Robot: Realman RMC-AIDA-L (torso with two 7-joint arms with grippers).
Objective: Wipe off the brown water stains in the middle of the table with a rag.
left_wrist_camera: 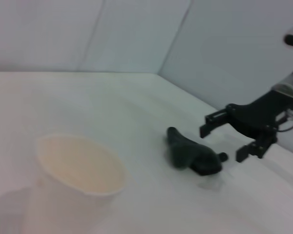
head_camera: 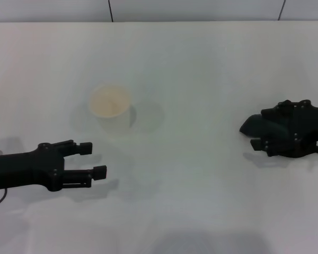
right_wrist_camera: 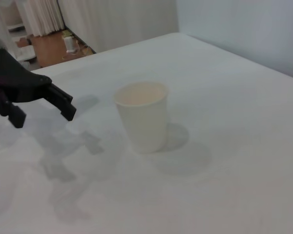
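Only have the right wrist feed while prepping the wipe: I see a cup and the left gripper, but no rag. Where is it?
Observer: The rag lies bunched on the table, on the robot's right side, well away from the cup.
Operator: Does the right gripper have it?
Observer: No. The right gripper is open right beside the rag, not closed on it.
Operator: The left gripper looks open on my feed, so I'm leaving it. Any stain visible?
Observer: No brown stain shows in the head or left wrist views, only a brownish tint inside the cup.
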